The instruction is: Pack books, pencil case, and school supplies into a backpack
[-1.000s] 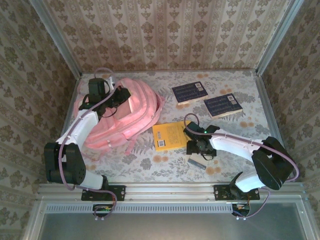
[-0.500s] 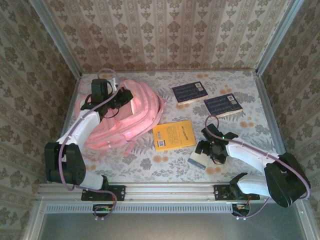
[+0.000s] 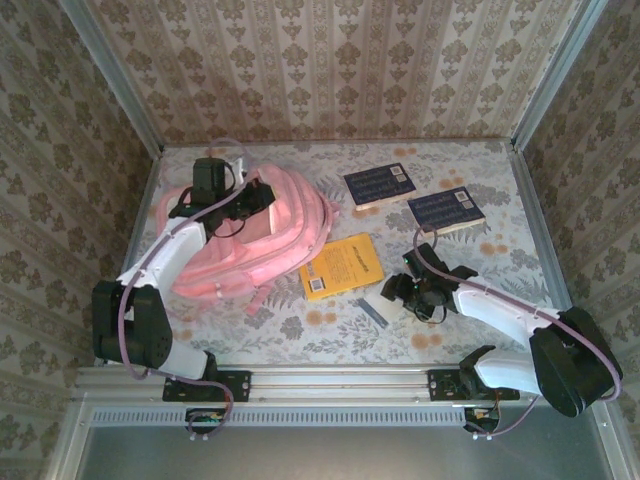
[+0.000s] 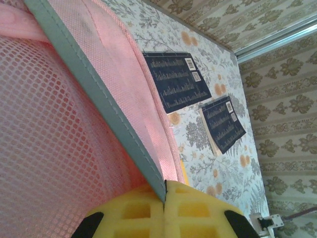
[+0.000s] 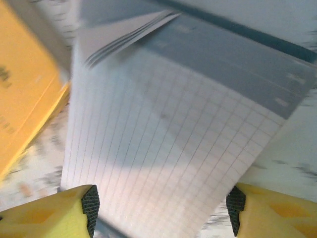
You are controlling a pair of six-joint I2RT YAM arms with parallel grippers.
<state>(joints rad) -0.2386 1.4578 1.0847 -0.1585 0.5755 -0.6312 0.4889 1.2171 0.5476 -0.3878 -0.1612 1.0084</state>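
Pink backpack (image 3: 285,235) trim sits pinched in my left gripper (image 4: 163,203); right gripper (image 5: 161,208) gapes wide over a gridded pad (image 5: 163,129). Floral table (image 3: 300,335), wallpapered walls (image 3: 330,60).

Left hand (image 4: 164,206) is pinched shut; right hand (image 5: 161,210) has its fingers apart.

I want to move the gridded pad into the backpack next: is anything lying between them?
Yes. The orange-yellow book lies flat on the table directly between the gridded pad and the backpack, its left edge close to the backpack. Nothing else visible lies on that line.
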